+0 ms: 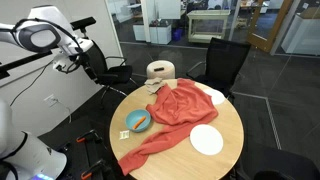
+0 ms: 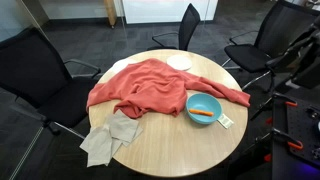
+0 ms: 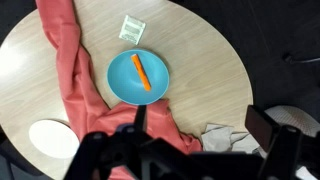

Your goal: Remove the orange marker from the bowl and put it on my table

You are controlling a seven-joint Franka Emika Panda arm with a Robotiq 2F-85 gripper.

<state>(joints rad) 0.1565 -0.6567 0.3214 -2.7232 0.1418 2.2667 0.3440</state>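
1. Orange pen-shaped marker (image 3: pixel 141 72) lay flat in the small round teal bowl (image 3: pixel 139 76), well ahead of the jaws and untouched.
2. Robot gripper (image 3: pixel 195 150) hung high above the round light-wood table (image 3: pixel 200 50), jaws spread wide and empty, probably to line up a descent.
3. Gripper looked dark, blurred and cut off at the wrist view's bottom edge; a red-orange cloth (image 3: pixel 75 85) hid part of the tabletop.

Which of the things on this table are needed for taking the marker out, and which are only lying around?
For the job: orange marker, blue bowl, table.

Just lying about: red cloth, white plate, small packet, beige rag.
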